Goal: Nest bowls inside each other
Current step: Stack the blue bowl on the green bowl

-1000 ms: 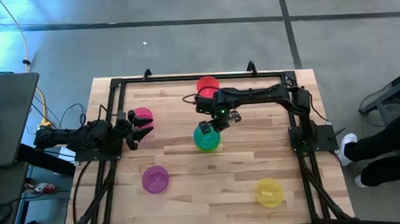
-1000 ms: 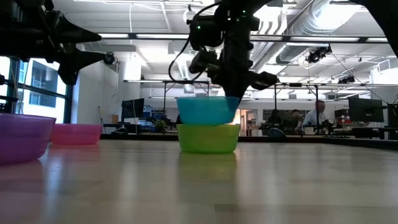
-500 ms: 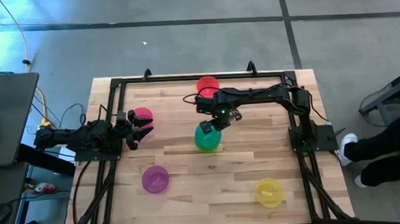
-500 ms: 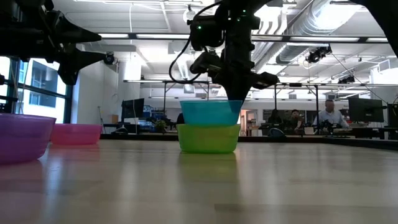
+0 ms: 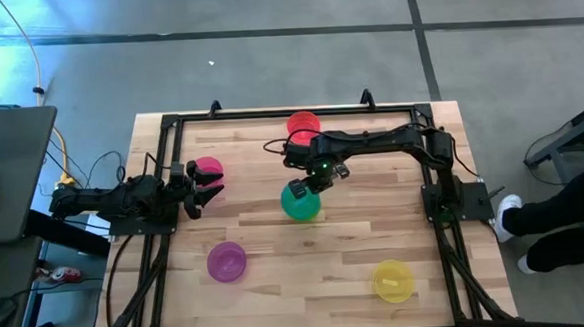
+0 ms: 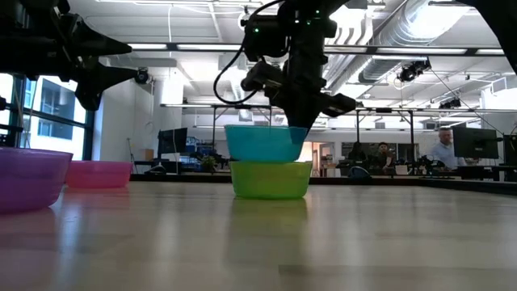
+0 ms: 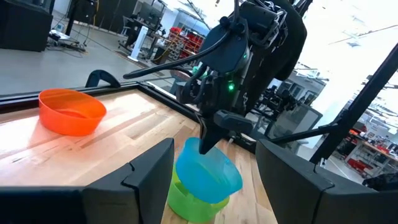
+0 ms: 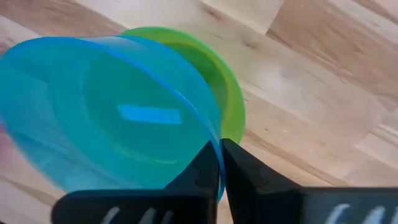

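My right gripper [image 5: 313, 178] reaches down over the table's middle and is shut on a blue bowl [image 6: 265, 143]. That bowl sits directly over a green bowl [image 6: 271, 179], which stands on its base on the wood. My left gripper [image 5: 201, 185] waits open at the left side beside a pink bowl [image 5: 209, 170]. A red bowl [image 5: 303, 123] stands at the far edge. A purple bowl [image 5: 226, 261] is at the near left and a yellow bowl [image 5: 393, 280] at the near right. My right gripper pinches the blue bowl's rim [image 8: 210, 138] on the side toward the table's far right, one finger inside the bowl and one outside. The fingers come from above, pointing steeply down. The bowl hangs mouth up and slightly tilted, its base at the green bowl's rim [image 6: 271, 163].
A black metal frame [image 5: 269, 113] runs along the table's edges. Bare wood lies between the green bowl and the near bowls. People sit at desks in the room beyond the table in the low view.
The blue bowl has rocked in my right gripper's hold: it went level, then tilted again and shifted slightly toward the table's left, staying over the green bowl.
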You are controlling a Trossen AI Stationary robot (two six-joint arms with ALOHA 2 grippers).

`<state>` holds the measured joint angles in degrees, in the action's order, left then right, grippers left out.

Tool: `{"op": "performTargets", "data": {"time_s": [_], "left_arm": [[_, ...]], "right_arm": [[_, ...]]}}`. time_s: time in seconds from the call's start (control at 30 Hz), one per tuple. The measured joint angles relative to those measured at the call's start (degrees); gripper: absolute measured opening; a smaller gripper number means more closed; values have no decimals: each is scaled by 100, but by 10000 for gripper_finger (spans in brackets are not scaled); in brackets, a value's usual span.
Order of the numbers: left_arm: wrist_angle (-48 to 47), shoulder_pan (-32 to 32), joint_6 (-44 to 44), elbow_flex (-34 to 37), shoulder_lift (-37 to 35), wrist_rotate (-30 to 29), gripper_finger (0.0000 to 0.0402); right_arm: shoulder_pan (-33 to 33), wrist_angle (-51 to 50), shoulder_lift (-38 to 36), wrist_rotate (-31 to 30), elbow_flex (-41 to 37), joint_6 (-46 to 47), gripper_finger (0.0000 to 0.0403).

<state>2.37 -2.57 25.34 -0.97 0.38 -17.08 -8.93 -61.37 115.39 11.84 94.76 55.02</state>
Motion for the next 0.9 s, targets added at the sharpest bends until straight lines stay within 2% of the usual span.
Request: {"op": "performTargets", "data": {"time_s": [0.23,0.33,0.7,0.9], "left_arm": [[-2,0,20,0,-2,116,216],[-5,0,22,0,-1,178,216],[-12,0,105,0,-2,181,216],[-13,0,107,0,0,179,216]], "right_arm": [[11,-6,0,25,0,-61,66],[11,-11,0,17,0,-99,74],[21,-281,0,-134,0,-108,74],[66,-266,-1,-144,0,-154,36]]}}
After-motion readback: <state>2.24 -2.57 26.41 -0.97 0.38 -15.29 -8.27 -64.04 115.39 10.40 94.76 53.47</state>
